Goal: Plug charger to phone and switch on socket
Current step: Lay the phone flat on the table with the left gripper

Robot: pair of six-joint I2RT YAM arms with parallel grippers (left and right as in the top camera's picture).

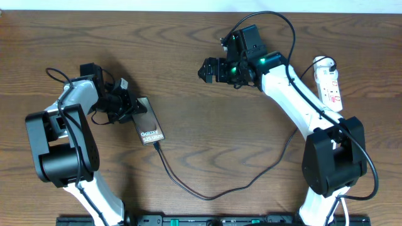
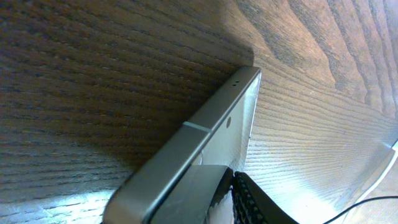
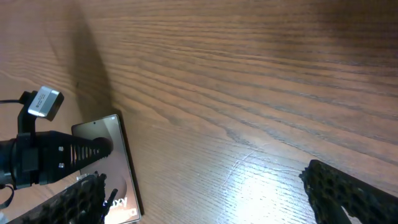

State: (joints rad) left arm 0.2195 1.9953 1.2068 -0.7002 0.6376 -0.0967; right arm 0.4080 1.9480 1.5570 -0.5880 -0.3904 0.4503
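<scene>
The left arm is bent inward, and the left gripper [image 1: 133,109] is clamped on the phone [image 1: 151,130]. The right arm is extended toward the centre, with the right gripper [image 1: 203,69] held wide apart.

Phone [image 3: 119,171] in left pincer [image 3: 101,149], on wooden table [image 3: 249,93].

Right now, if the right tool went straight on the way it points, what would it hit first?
Probably bare table: the open right tool angles down at plain wood. The phone, held by the left tool, sits off to one side of that line. Depth is unclear.
</scene>
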